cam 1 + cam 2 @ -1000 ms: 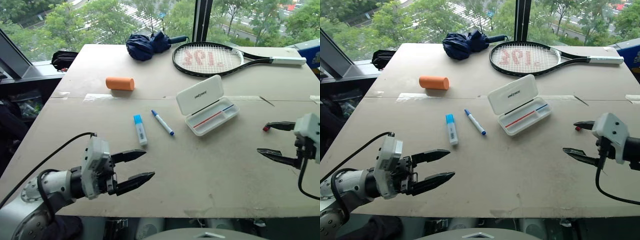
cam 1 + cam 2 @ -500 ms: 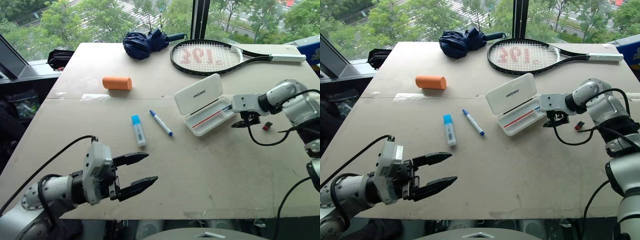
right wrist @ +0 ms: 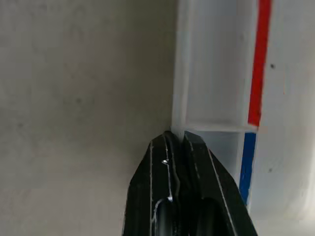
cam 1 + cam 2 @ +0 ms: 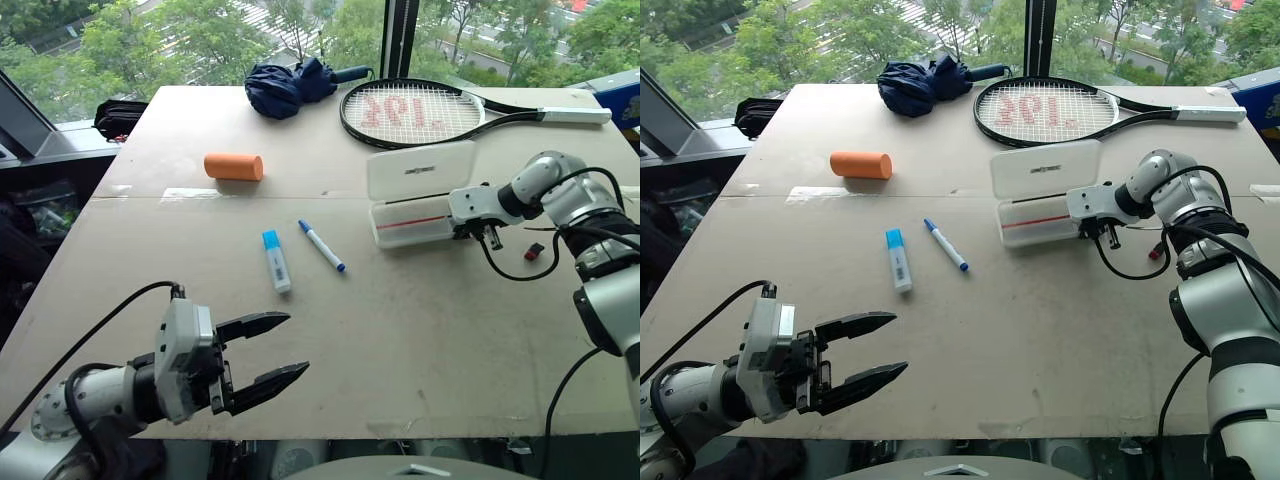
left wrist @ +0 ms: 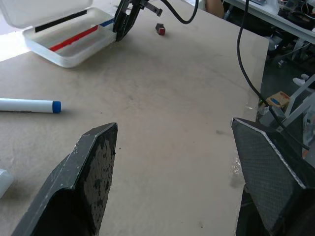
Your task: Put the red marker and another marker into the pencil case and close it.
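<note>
White pencil case [image 4: 415, 200], lid up, had been swung square to the table edge since a sec ago, w/ the right gripper [image 3: 181, 142] now clamped on its tray rim. No marker lay inside yet, so two markers were left to add. Blue marker [image 4: 324, 245] and highlighter [image 4: 276, 260] lay mid-table w/ nothing blocking them; left gripper [image 4: 265, 352] hung spread, holding nothing.

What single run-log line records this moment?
right gripper: shut on pencil case wall | left gripper: open, idle | lid: open | blue-capped marker: on table
</note>
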Controlling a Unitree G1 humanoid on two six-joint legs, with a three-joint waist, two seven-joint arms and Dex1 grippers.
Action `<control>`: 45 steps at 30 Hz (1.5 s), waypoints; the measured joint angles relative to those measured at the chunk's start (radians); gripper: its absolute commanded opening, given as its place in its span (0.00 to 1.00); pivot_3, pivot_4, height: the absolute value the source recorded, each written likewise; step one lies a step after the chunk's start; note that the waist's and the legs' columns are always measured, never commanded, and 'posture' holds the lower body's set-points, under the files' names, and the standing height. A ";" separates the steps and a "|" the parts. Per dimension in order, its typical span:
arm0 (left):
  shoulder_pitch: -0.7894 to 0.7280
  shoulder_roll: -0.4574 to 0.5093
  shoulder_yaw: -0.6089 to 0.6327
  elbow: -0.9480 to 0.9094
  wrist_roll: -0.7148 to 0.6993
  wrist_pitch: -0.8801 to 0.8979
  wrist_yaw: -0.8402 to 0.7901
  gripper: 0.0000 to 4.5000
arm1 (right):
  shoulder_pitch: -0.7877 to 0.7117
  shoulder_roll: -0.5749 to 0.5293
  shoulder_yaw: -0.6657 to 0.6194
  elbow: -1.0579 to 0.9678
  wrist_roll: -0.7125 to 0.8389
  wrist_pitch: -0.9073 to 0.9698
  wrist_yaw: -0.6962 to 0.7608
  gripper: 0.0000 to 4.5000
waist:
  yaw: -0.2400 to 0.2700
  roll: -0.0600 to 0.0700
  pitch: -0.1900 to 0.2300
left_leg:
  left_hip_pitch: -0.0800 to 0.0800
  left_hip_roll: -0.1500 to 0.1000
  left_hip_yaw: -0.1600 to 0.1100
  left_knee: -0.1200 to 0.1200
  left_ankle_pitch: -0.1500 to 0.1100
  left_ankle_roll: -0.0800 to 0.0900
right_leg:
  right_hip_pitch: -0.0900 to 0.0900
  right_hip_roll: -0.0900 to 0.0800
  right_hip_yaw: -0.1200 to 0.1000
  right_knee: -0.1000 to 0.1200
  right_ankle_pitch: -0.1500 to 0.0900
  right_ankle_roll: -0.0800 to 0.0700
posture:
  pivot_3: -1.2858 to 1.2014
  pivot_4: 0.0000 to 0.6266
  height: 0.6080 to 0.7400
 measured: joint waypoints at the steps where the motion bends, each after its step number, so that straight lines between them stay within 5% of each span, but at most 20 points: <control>1: 0.005 -0.003 0.000 0.000 0.005 -0.007 -0.002 0.83 | -0.001 0.005 -0.004 0.001 0.001 0.003 0.007 0.03 | 0.000 0.000 0.000 | 0.000 0.000 0.000 0.000 0.000 0.000 | 0.000 0.000 0.000 0.000 0.000 0.000 | 0.52 0.24 0.94; 5: 0.011 -0.010 -0.001 0.002 0.020 -0.028 -0.009 0.83 | 0.004 0.030 -0.039 -0.038 0.041 0.089 0.096 0.03 | -0.001 0.002 0.001 | 0.000 0.000 0.000 0.000 0.000 0.000 | 0.000 0.000 0.000 0.000 0.001 0.001 | 0.52 0.24 0.94; 10: 0.015 -0.017 -0.003 0.008 0.030 -0.037 -0.009 0.83 | 0.130 0.008 -0.049 -0.352 0.114 0.271 0.179 0.03 | 0.004 0.002 0.001 | -0.001 0.000 -0.001 -0.001 0.000 0.000 | 0.000 -0.001 -0.001 0.000 0.001 0.002 | 0.52 0.24 0.94; 22: 0.020 -0.026 -0.002 0.019 0.040 -0.040 0.005 0.83 | 0.421 -0.126 -0.058 -0.970 0.141 0.675 0.173 0.03 | 0.006 0.002 0.001 | -0.001 -0.001 -0.002 -0.001 0.000 0.001 | 0.000 -0.002 -0.002 0.000 0.001 0.002 | 0.52 0.24 0.94; 35: -0.031 -0.003 -0.002 0.019 0.026 -0.008 0.039 0.83 | 0.526 -0.158 -0.057 -1.246 0.141 1.006 0.053 0.03 | 0.003 0.001 0.001 | 0.000 0.000 -0.002 0.000 0.000 0.001 | 0.000 0.000 -0.002 0.000 0.001 0.002 | 0.52 0.24 0.94; 39: -0.033 -0.002 -0.002 0.021 0.026 -0.007 0.039 0.83 | 0.533 -0.158 -0.057 -1.265 0.148 1.030 0.019 0.26 | 0.003 0.001 0.001 | 0.000 0.000 -0.002 0.000 0.000 0.001 | 0.000 0.000 -0.002 0.000 0.001 0.002 | 0.52 0.24 0.94; 45: -0.023 -0.037 0.000 0.034 0.023 0.019 0.102 0.83 | 0.611 -0.210 -0.128 -1.377 0.258 1.074 0.010 0.93 | 0.008 0.001 0.001 | -0.001 0.000 -0.002 0.000 0.000 0.001 | 0.000 -0.001 -0.002 0.000 0.001 0.002 | 0.52 0.24 0.94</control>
